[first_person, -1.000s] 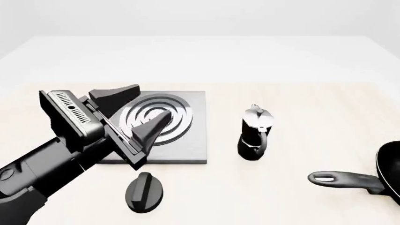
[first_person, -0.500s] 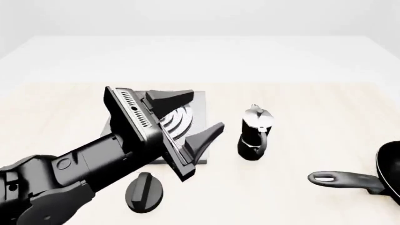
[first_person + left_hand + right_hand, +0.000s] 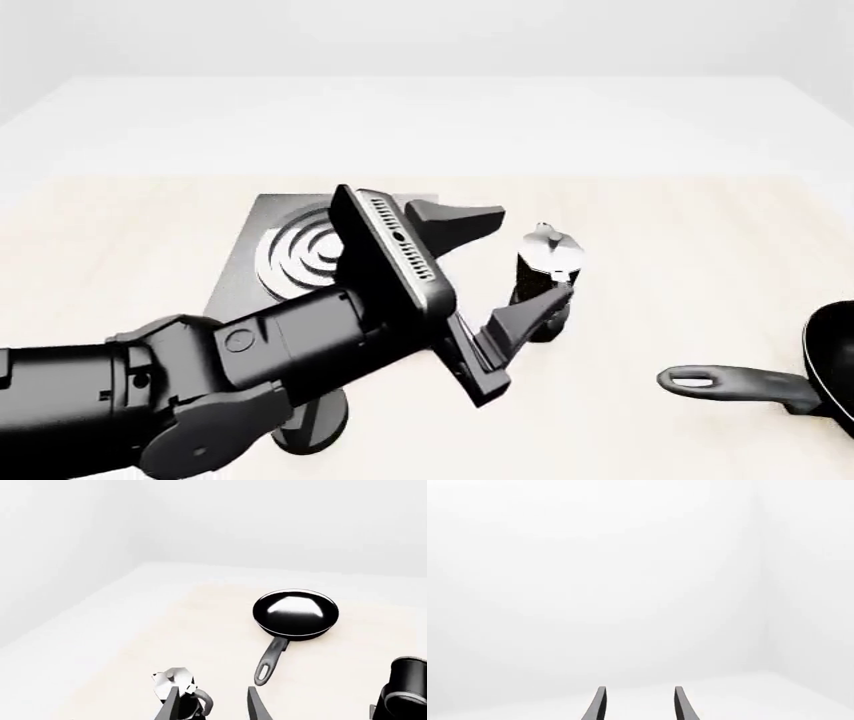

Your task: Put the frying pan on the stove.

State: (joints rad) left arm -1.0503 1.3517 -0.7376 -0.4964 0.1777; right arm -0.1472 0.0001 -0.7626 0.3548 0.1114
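Black and rigid, the frying pan (image 3: pixel 830 372) sits at the table's four o'clock edge, well apart from the stove (image 3: pixel 287 262). Probably weighty and slick-bowled; its slotted handle (image 3: pixel 737 384) looks the sensible hold. Left gripper (image 3: pixel 501 272) fingers gape empty; right gripper (image 3: pixel 639 705) likewise.

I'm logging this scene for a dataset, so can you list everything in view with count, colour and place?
frying pan: one, black with a glossy dark inside, far right of the table, handle toward the middle.
stove: one, grey slab with silver rings, left of centre, partly behind the left arm.
moka pot: one, black and silver, right of the stove.
knob: one, black, near edge, mostly hidden by the arm.
table: one, pale wood.
left gripper: one, black, open, near the moka pot.
right gripper: one, black, open, facing blank white.
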